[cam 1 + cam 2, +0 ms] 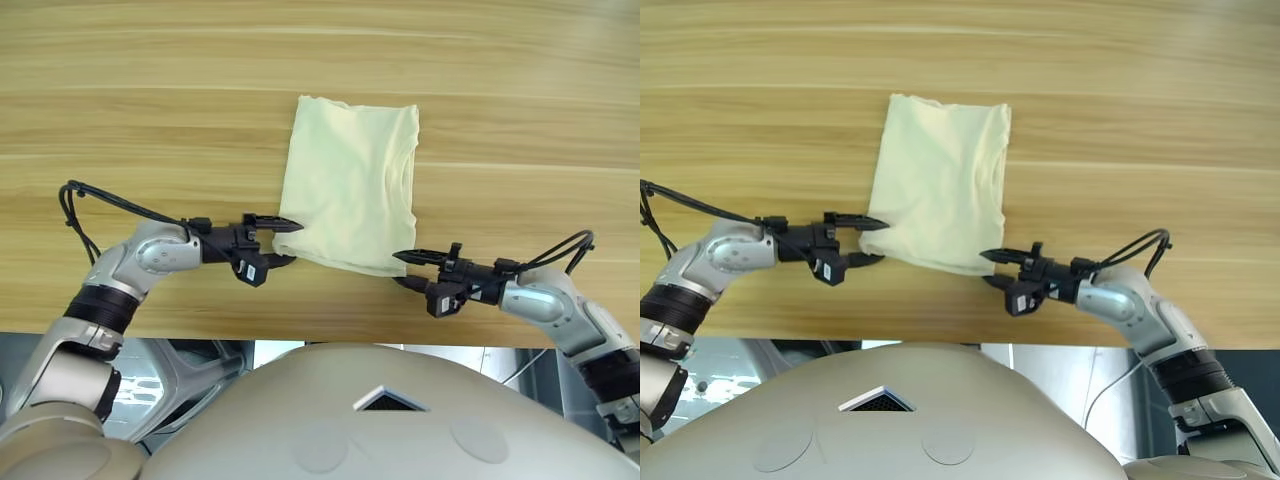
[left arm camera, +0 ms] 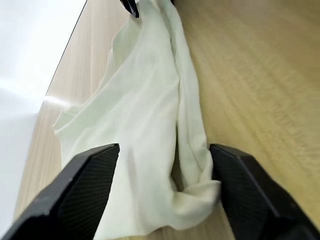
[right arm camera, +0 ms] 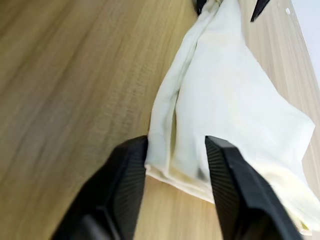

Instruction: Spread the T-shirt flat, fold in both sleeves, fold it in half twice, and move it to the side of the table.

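Observation:
A pale yellow T-shirt (image 1: 350,180), folded into a narrow rectangle, lies on the wooden table (image 1: 150,100), with its near edge slightly rumpled. My left gripper (image 1: 290,243) is open at the shirt's near left corner, with fabric (image 2: 150,125) lying between its fingers (image 2: 90,185). My right gripper (image 1: 397,268) is open at the near right corner. That corner of the shirt (image 3: 210,110) sits between its two fingers (image 3: 125,175). Both grippers are low over the tabletop and point toward each other.
Bare wood surrounds the shirt on the left, right and far sides. The table's near edge (image 1: 300,338) runs just behind both grippers. Each wrist view shows the other arm's fingertips (image 3: 201,5) at the shirt's opposite corner.

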You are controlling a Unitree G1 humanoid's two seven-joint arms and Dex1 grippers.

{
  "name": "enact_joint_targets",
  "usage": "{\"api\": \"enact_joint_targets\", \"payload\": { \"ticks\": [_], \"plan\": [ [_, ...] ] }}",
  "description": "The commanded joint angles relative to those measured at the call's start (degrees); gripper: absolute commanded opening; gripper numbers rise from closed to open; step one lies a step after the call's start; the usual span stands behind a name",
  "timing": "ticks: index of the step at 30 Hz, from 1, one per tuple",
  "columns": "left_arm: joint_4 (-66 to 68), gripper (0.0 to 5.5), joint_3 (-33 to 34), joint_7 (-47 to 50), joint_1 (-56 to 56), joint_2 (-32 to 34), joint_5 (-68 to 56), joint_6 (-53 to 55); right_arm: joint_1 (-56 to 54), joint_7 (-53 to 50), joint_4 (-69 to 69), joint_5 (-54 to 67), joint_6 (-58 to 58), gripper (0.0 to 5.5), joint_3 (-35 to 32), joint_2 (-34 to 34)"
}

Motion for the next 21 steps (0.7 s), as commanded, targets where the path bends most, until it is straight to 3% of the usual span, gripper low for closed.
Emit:
{"api": "enact_joint_targets", "payload": {
  "ticks": [1, 4, 8, 16, 21],
  "plan": [
    [0.36, 3.38, -4.03, -5.36, 3.54, 3.16, 1.88, 2.73, -0.54, 0.63, 2.04, -2.18, 2.22, 1.35, 0.31, 0.00],
    [-0.17, 3.10, -4.73, -5.73, 3.32, 3.89, 0.90, 3.10, -0.66, 0.56, 2.14, -2.22, 2.15, 0.82, 0.39, 0.21],
    [-0.30, 2.28, -5.07, -5.98, 2.82, 4.15, 0.30, 3.61, -1.13, 0.56, 2.39, -2.42, 2.03, 0.06, 0.73, 0.76],
    [3.03, 1.04, -4.48, -2.64, 1.20, 3.93, 4.28, 4.51, -1.83, 0.54, 2.69, -2.46, 1.90, 0.04, 1.47, 1.45],
    [-0.98, 1.14, -4.78, -6.36, 2.96, 4.86, -4.88, 6.13, -1.52, 0.38, 2.53, -2.47, 1.95, 0.04, 1.43, 1.52]
  ]
}}
